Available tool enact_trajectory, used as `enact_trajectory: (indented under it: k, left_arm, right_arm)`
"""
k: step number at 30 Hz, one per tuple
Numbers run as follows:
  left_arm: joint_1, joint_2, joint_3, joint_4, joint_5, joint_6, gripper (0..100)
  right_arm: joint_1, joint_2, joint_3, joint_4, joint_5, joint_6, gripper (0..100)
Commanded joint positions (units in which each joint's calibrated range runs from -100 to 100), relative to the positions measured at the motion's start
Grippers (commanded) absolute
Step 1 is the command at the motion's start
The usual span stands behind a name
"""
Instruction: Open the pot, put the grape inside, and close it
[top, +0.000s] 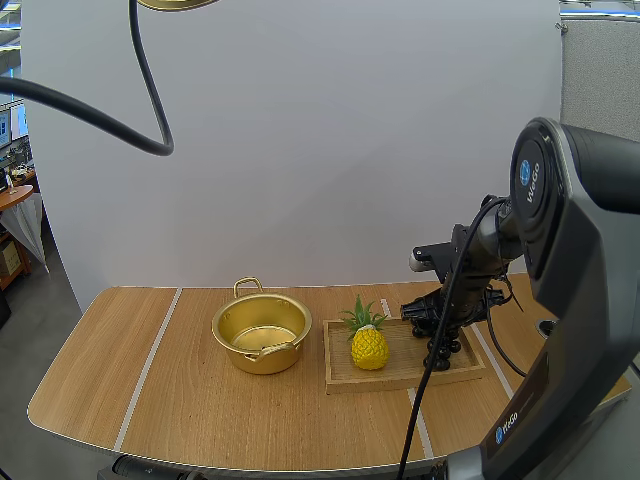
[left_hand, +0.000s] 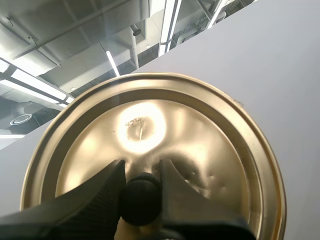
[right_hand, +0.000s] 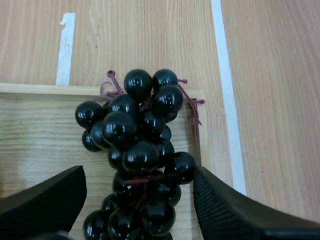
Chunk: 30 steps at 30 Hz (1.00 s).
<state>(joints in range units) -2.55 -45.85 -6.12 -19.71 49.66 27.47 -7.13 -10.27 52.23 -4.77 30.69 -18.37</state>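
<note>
The grapes (right_hand: 140, 150) lie at one end of the wooden tray (top: 400, 375), not yet lifted; the right gripper (right_hand: 137, 192) straddles them, fingers spread. The pot (top: 262, 335) stands open nearby, and the left gripper (left_hand: 142, 172) pinches the knob of its lid (left_hand: 150, 125) aloft. Loading and closing remain.

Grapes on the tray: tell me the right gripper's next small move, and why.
Probably shut the right gripper on the grapes: its fingers stand open on either side of the bunch, which lies on the wooden tray. The pot is already open, its lid pinched by the knob in the left gripper.
</note>
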Motion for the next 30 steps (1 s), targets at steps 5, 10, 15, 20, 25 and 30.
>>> enact_trajectory:
  k: [5,10,15,20,25,30]
  left_arm:
    - [-0.07,-0.2,-0.4,0.3,-2.0,-0.6,0]
    - [-0.07,-0.2,-0.4,0.3,-2.0,-0.6,0]
    - [-0.07,-0.2,-0.4,0.3,-2.0,-0.6,0]
    - [-0.07,-0.2,-0.4,0.3,-2.0,-0.6,0]
    - [-0.07,-0.2,-0.4,0.3,-2.0,-0.6,0]
    - [-0.07,-0.2,-0.4,0.3,-2.0,-0.6,0]
  right_arm:
    - [-0.3,3.8,-0.4,0.2,-3.6,-0.7,100]
    - [-0.3,5.9,-0.4,0.2,-4.4,-0.8,100]
    - [-0.3,7.6,-0.4,0.2,-6.1,-0.9,100]
    - [-0.3,8.5,-0.4,0.2,-6.8,-0.9,100]
    - [-0.3,8.5,-0.4,0.2,-6.6,-0.9,42]
    - [-0.3,8.2,-0.4,0.2,-6.1,-0.7,21]
